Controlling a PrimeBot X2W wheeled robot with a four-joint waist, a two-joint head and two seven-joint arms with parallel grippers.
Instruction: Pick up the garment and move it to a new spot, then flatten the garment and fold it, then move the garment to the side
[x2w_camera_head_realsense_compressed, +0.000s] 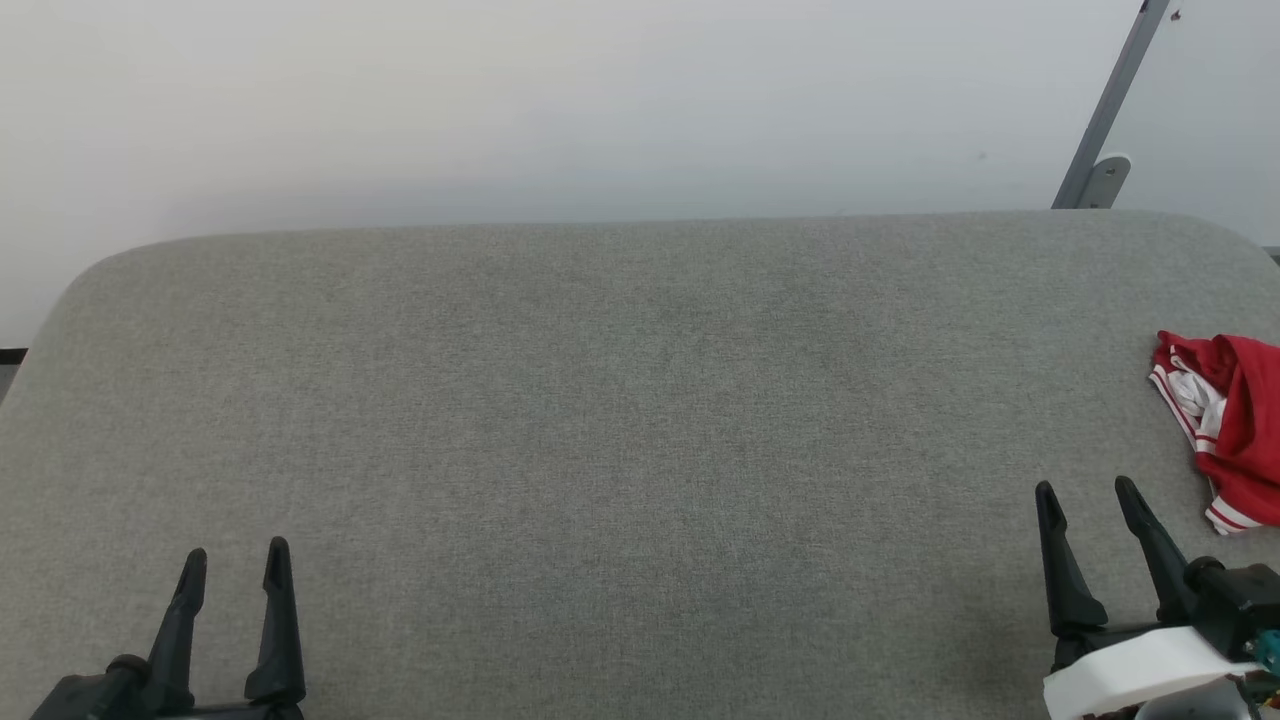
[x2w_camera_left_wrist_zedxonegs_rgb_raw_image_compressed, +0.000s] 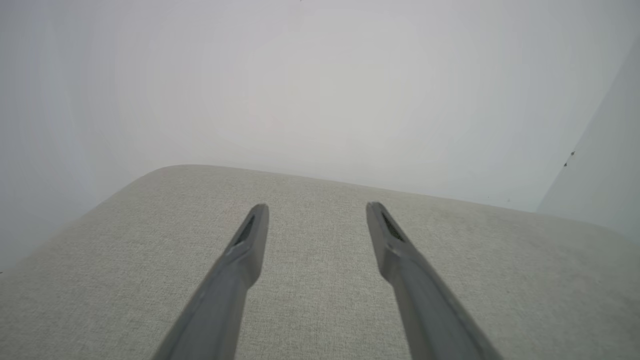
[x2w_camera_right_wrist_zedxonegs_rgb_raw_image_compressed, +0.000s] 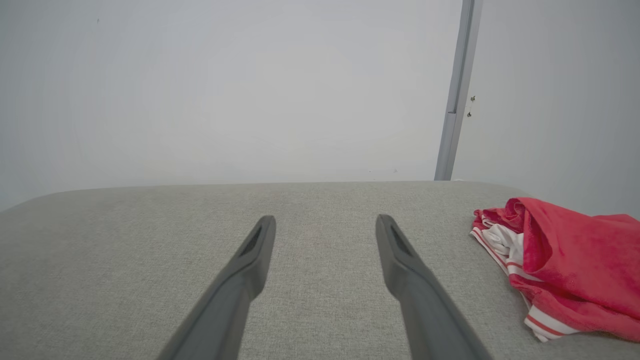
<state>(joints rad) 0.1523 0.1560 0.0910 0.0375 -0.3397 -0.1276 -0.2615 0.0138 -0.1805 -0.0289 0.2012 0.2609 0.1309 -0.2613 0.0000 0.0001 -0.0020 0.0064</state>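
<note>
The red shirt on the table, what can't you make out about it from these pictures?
1. Head view: the shirt runs off the right edge, so its full outline is cut off.
2. Right wrist view: the right edge cuts it again, and its own bunched folds hide the front and any print.
3. Both views: which striped opening is collar or sleeve is unclear in the crumple.

Head camera is looking down over the grey table (x2w_camera_head_realsense_compressed: 640, 400); both wrist cameras are facing low across it toward the wall (x2w_camera_right_wrist_zedxonegs_rgb_raw_image_compressed: 200, 90).
</note>
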